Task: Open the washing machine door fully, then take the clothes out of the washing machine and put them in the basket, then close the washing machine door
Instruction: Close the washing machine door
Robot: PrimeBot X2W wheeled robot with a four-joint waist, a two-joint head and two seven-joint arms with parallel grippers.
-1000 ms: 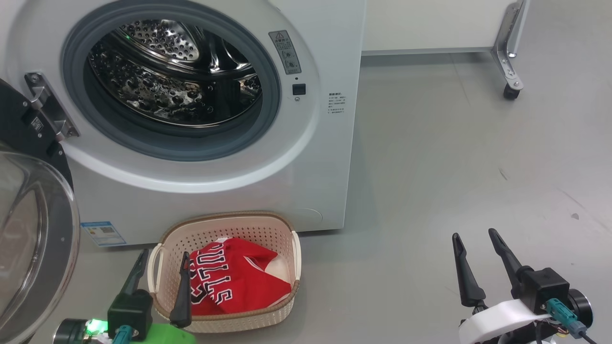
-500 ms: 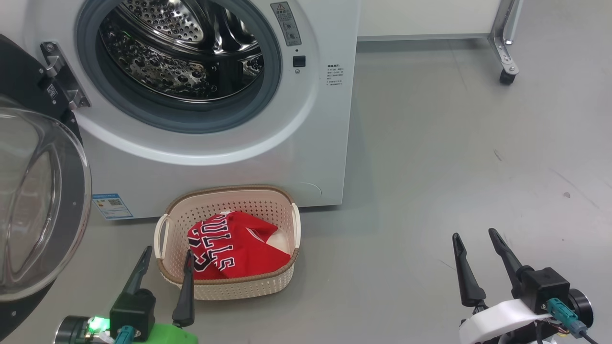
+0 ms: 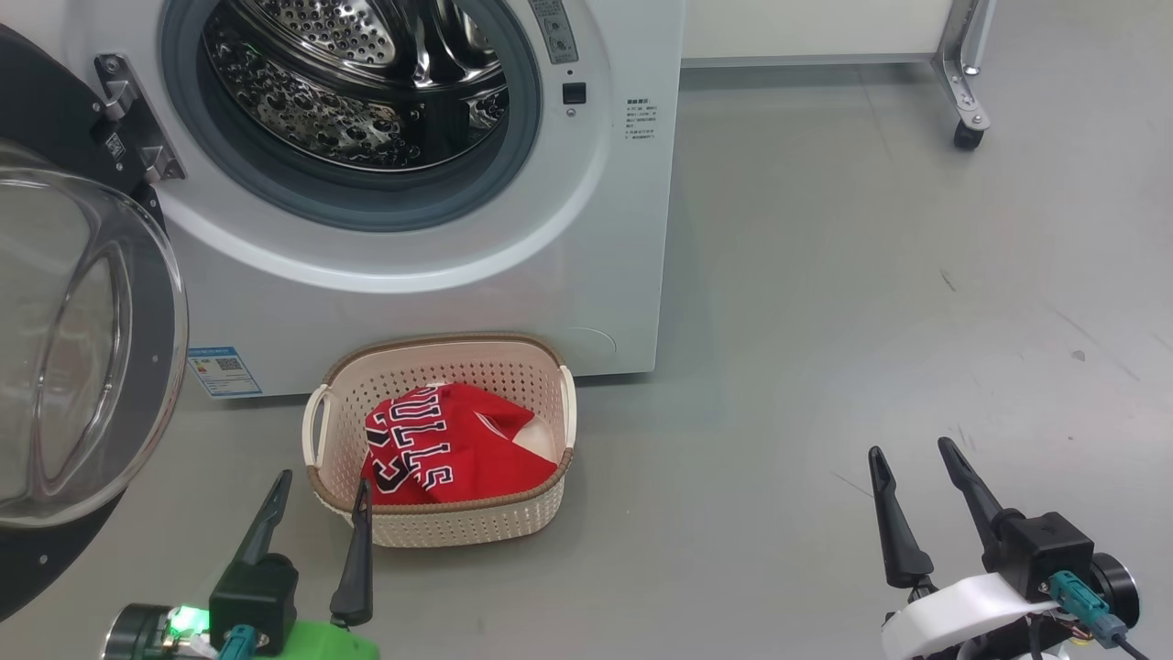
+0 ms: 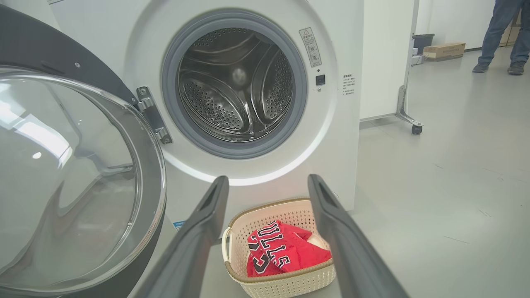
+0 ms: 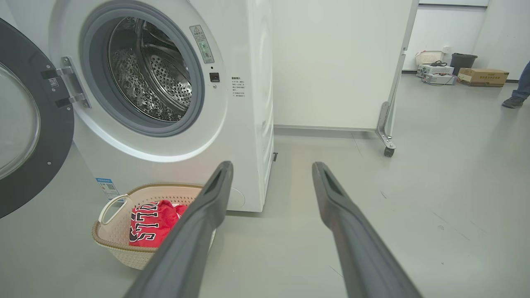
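Observation:
The white washing machine (image 3: 596,266) (image 4: 343,136) (image 5: 248,124) stands with its steel drum (image 3: 367,82) (image 4: 236,87) bare inside. Its round black-rimmed door (image 3: 82,339) (image 4: 70,174) (image 5: 25,120) hangs swung out on the left hinge. On the floor in front sits the cream basket (image 3: 458,527) (image 4: 285,283) (image 5: 120,252), with red "BULLS" clothes (image 3: 449,449) (image 4: 281,250) (image 5: 151,223) and a bit of white fabric in it. My left gripper (image 3: 321,481) (image 4: 267,180) hovers open just short of the basket's near left corner. Far to the right my right gripper (image 3: 912,451) (image 5: 271,165) stands open over bare floor.
A white panel on a castor leg (image 3: 967,110) (image 5: 387,142) stands behind and right of the machine. A person's legs (image 4: 501,37) show far off, near a cardboard box (image 5: 482,76) and a bin. Grey floor (image 3: 871,302) stretches to the right.
The head camera has shifted, so the machine sits higher and the basket farther up the picture. Both grippers keep their places in the picture and stay open.

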